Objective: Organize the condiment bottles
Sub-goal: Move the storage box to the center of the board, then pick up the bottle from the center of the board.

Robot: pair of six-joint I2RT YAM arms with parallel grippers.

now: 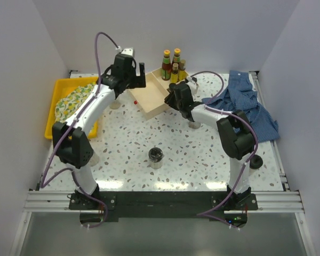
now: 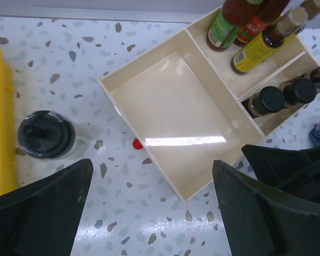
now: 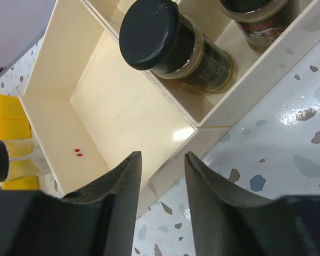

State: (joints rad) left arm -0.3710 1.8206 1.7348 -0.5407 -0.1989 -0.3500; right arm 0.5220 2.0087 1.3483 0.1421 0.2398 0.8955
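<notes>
The pale wooden divided box [image 1: 149, 97] lies at the back middle of the table. Slim sauce bottles [image 1: 171, 65] with orange caps stand in its far compartment; they also show in the left wrist view [image 2: 226, 21], beside a yellow bottle [image 2: 258, 49]. Three black-lidded jars [image 3: 149, 34] lie in the narrow compartment. The big compartment [image 2: 176, 101] is empty. My left gripper [image 2: 152, 178] is open and empty above the box's near corner. A black-lidded jar [image 2: 45, 134] stands left of it. My right gripper [image 3: 162, 160] is slightly open and empty over the box's wall. Another jar [image 1: 156, 156] stands mid-table.
A yellow tray [image 1: 54, 114] with a patterned cloth [image 1: 74, 98] sits at the left. A blue shirt [image 1: 245, 104] lies at the back right. A small black item [image 1: 254, 161] is by the right arm. A red dot [image 2: 137, 143] lies beside the box.
</notes>
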